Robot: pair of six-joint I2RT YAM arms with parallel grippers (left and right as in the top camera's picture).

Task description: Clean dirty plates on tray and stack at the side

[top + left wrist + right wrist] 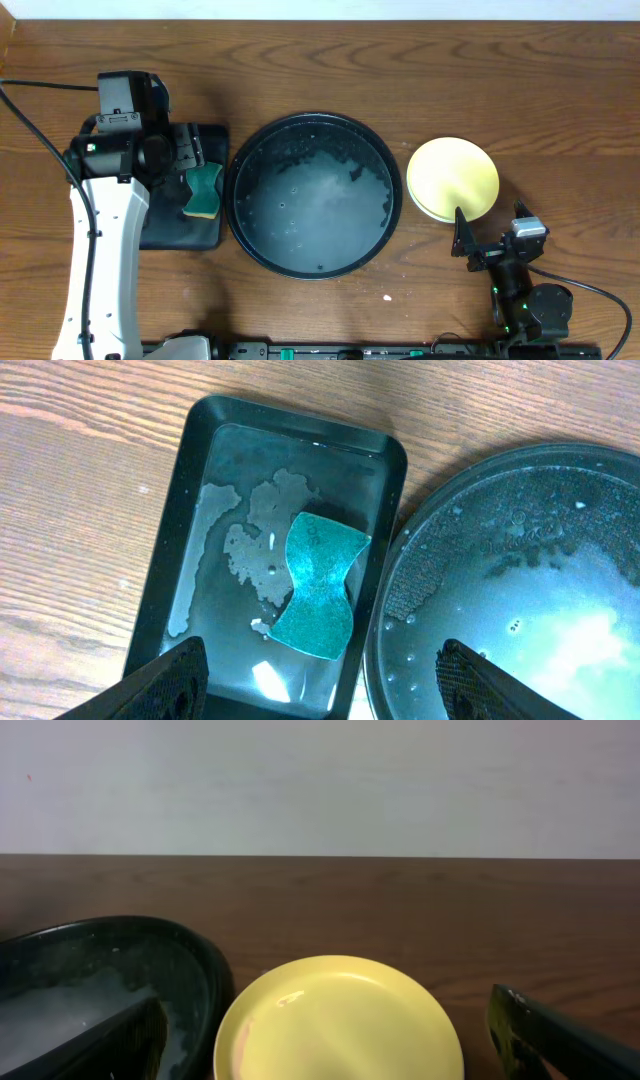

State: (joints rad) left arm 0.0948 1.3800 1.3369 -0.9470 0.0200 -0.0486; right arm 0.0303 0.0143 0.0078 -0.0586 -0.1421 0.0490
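The large round black tray [312,215] lies mid-table, wet, with no plate on it; it also shows in the left wrist view [520,570] and the right wrist view [90,970]. The yellow plate [452,178] lies on the table right of the tray, with a pale rim just showing beneath it. The mint-blue plates are not separately visible. In the right wrist view the yellow plate [340,1020] has a faint reddish streak at its left. My right gripper [488,237] [335,1050] is open just in front of it. My left gripper [325,685] is open and empty above the sponge tray.
A small rectangular black tray [215,235] [170,560] holding water and a teal sponge [203,192] [318,585] lies left of the round tray, nearly touching it. The left arm [100,250] covers the table's left side. A wall rises behind the far edge.
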